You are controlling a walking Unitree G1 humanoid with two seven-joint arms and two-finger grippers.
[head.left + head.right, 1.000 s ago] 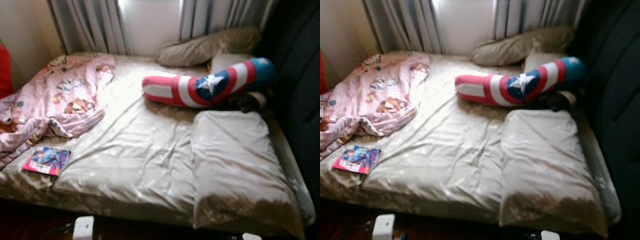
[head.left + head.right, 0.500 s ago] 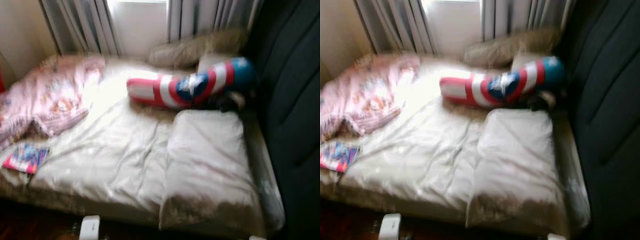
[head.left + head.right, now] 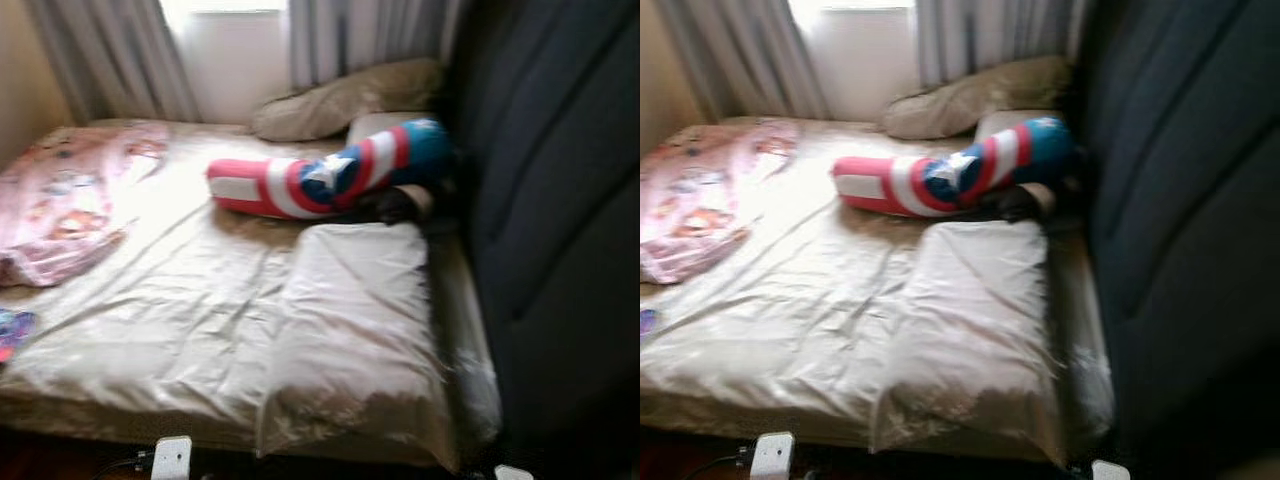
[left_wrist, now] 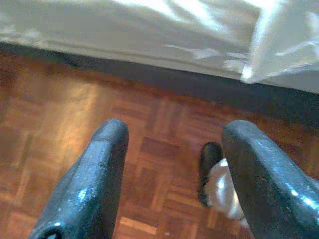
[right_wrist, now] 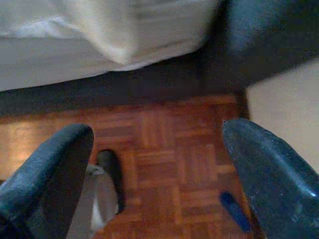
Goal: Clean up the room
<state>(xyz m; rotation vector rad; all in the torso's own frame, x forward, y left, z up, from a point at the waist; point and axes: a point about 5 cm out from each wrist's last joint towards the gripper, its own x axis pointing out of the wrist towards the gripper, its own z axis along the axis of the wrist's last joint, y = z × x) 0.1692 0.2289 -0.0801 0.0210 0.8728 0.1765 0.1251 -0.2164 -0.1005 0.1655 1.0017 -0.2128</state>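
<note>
Left gripper [image 4: 172, 174] and right gripper [image 5: 154, 174], both spread wide and empty, hang over the parquet floor [image 4: 60, 124] beside the bed [image 3: 180, 330], presumably idle while walking. On the bed: striped bolster [image 3: 320, 180] near the head edge, pink blanket [image 3: 60, 200] at the left edge, pillow [image 3: 350, 310].

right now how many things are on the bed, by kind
pillows: 4, the two beige ones, the long one with the star, the white one
pink blanket: 1
book: 1
total: 6
</note>
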